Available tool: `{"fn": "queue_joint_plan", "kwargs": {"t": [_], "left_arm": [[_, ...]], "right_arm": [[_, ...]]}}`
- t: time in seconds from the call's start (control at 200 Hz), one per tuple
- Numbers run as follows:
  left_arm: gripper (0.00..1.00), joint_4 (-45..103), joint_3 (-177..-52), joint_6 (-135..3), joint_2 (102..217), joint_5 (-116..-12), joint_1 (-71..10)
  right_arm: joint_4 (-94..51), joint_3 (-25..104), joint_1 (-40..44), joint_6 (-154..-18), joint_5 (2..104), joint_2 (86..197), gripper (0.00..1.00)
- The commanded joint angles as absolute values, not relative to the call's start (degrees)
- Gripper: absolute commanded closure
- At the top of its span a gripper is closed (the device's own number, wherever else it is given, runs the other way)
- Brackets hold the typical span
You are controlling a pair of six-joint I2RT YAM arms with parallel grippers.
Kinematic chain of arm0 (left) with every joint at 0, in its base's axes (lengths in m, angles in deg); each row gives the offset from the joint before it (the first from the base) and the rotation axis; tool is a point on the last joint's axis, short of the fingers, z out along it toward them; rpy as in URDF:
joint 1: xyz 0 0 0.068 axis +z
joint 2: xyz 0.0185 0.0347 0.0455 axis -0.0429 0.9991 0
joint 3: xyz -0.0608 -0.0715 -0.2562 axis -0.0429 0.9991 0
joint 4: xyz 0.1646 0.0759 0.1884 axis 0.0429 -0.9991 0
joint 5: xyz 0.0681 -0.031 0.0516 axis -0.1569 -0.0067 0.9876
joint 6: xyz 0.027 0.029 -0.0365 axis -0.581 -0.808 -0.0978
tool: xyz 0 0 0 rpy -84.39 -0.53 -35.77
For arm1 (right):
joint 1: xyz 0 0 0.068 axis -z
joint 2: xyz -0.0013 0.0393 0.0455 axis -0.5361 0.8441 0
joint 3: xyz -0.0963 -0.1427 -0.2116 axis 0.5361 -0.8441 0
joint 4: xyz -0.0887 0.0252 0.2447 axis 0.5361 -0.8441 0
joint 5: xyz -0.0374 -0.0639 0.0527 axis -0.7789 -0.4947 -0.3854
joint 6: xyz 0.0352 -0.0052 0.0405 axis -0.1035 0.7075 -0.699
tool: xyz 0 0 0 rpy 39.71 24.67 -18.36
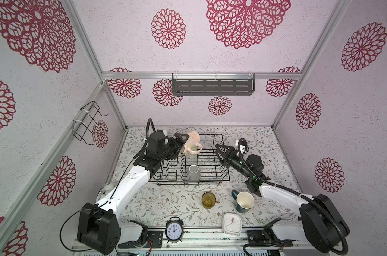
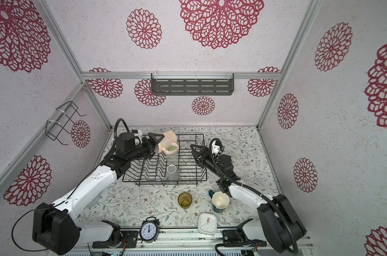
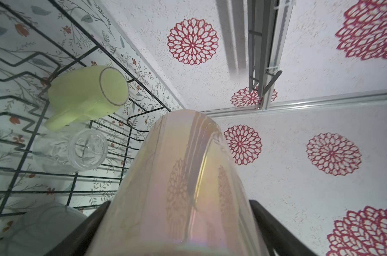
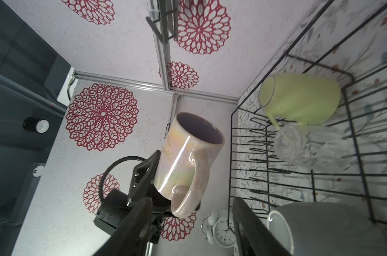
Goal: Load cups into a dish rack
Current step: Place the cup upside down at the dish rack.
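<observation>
Closest stand a black alarm clock (image 1: 174, 230) and a white alarm clock (image 1: 232, 223). Behind them, an amber tumbler (image 1: 208, 200) and a dark teal mug (image 1: 243, 202) stand upright on the table (image 1: 157, 204), outside the dish rack (image 1: 224, 177). A grey mug (image 1: 193, 171), a clear glass (image 3: 77, 153) and a yellow-green mug (image 3: 86, 95) sit inside the rack. The left gripper (image 1: 184, 144) grasps the pink mug (image 1: 191, 138), tilted in the air above the rack's far side. The right gripper (image 1: 218, 151) hangs at the rack's right rim, jaws apart and empty.
</observation>
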State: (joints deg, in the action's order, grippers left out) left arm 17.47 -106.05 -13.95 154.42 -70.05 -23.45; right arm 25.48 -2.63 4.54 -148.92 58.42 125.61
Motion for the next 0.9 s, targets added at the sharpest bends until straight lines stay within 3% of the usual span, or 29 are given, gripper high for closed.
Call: {"fn": "queue_joint_plan", "kwargs": {"t": [0.0,0.335,0.62,0.896], "left_arm": [[0.44,8.3,-116.0,-24.9,157.6,-71.6,-25.1],[0.46,-18.7,-145.1,-42.1,175.2,-63.9,-31.5],[0.46,-33.6,-166.2,-51.1,191.9,-59.1,-33.3],[0.46,-33.0,-172.0,-55.4,200.9,-57.6,-33.7]], "right_arm": [[16.1,-3.3,7.8,-138.5,54.6,120.8,0.38],[4.7,-4.0,14.6,-125.9,50.4,112.3,0.36],[-0.8,-2.3,16.9,-119.9,50.5,112.4,0.35],[-1.0,-2.9,17.3,-118.7,50.3,114.1,0.35]]}}
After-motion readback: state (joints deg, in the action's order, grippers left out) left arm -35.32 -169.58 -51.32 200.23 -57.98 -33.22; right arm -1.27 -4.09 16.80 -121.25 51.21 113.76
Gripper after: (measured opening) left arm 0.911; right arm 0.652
